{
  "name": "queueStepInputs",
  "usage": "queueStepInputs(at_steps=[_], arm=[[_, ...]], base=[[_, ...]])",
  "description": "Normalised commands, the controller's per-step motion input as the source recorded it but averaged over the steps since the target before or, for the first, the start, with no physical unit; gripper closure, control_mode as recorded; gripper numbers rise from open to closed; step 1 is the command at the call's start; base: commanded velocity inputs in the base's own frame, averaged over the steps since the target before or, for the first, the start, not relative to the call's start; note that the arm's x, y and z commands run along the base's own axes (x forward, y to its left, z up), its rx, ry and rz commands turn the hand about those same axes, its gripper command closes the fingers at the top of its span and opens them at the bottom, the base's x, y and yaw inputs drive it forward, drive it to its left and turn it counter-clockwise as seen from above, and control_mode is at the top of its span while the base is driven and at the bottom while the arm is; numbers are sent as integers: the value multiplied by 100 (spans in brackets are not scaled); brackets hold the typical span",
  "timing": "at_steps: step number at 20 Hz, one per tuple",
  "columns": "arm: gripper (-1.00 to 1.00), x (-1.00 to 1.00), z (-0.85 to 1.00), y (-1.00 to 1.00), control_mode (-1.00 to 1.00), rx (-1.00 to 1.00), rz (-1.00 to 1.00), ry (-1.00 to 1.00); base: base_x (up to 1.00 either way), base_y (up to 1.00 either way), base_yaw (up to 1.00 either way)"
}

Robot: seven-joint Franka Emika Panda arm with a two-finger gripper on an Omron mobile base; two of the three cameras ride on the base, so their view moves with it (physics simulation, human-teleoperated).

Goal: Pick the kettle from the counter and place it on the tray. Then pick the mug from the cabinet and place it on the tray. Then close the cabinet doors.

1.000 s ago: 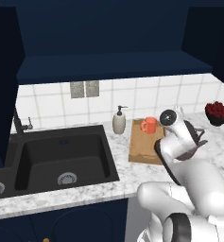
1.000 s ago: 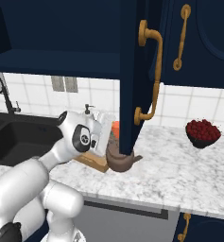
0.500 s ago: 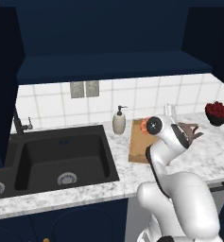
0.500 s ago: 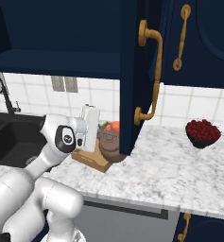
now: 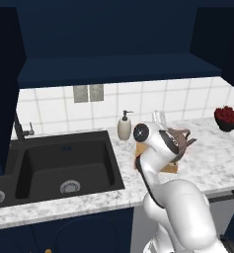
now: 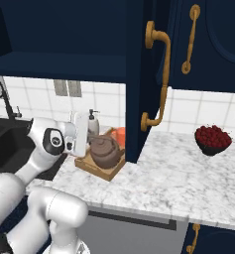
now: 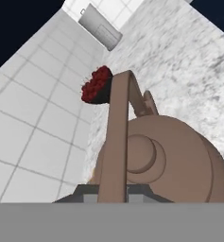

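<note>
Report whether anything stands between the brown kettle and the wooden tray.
Nothing visible does. The squat brown-bronze kettle is right over the light-brown wooden tray, at or near its surface. The small orange-red mug stands behind the kettle, not under it.

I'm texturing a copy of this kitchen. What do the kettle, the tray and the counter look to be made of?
Kettle: probably metal, a matte brown-bronze, evenly shaded with no gloss. Tray: looks like wood, light brown and flat in tone; no grain visible. Counter: marble-like stone, white-grey with dark speckles.
</note>
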Motion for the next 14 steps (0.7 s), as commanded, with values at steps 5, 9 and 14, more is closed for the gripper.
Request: queueStepInputs(at_steps=[5, 9, 14], arm=[[100, 42, 0, 27, -100, 0, 0, 2], [100, 33, -3, 14, -100, 0, 0, 7], [100, 20, -13, 1, -100, 0, 1, 3]], base=[[0, 0, 0], [0, 0, 0], [0, 0, 0]])
